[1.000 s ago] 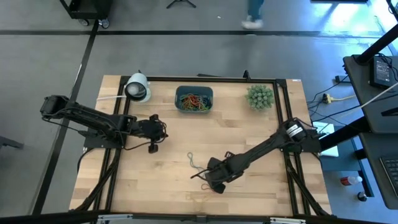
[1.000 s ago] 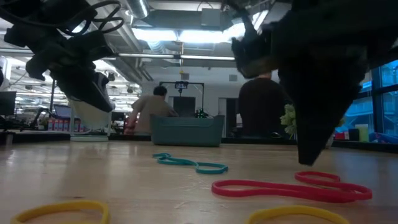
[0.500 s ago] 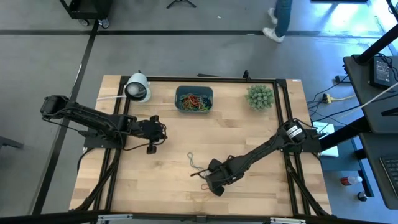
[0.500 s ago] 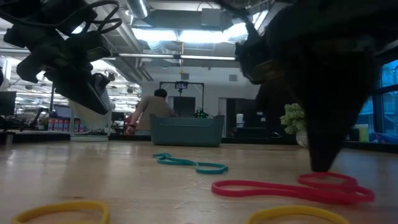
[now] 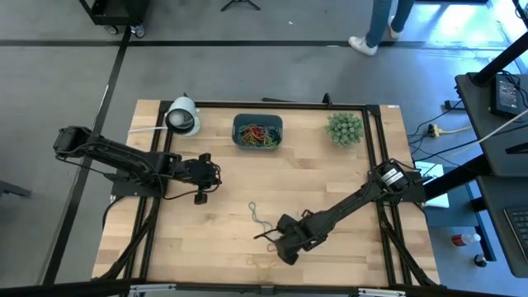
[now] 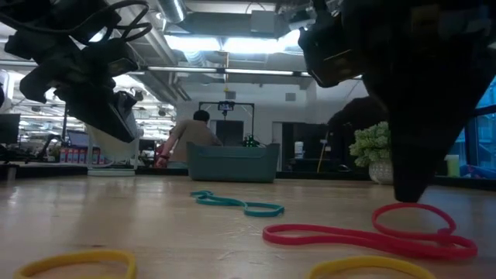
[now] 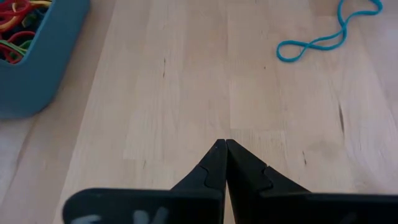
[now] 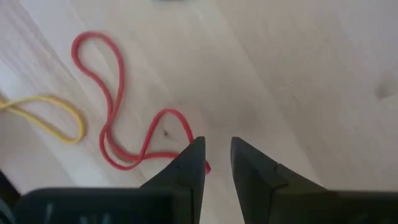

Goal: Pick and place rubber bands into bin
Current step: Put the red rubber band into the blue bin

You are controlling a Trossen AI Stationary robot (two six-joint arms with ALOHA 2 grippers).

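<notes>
Table (image 5: 330,181) first: wood, with the bin (image 5: 257,133) at its far edge, already holding many bands. Left hand (image 7: 222,163) waits near the bin, shut tight and holding nothing. Right hand (image 8: 216,163) is low at the near side, a little open, holding nothing, with one finger (image 8: 186,165) over an end of the red band (image 8: 112,118). Beside that lies a yellow band (image 8: 53,118); a blue band (image 7: 320,34) is nearer the middle. Bands are light, soft and floppy, so pinching one strand looks best. Red band's end hides under the finger. Whether it touches, I cannot tell.

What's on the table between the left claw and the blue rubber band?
Nothing: bare wood between the left claw and the twisted blue rubber band, seen in the left wrist view.
</notes>
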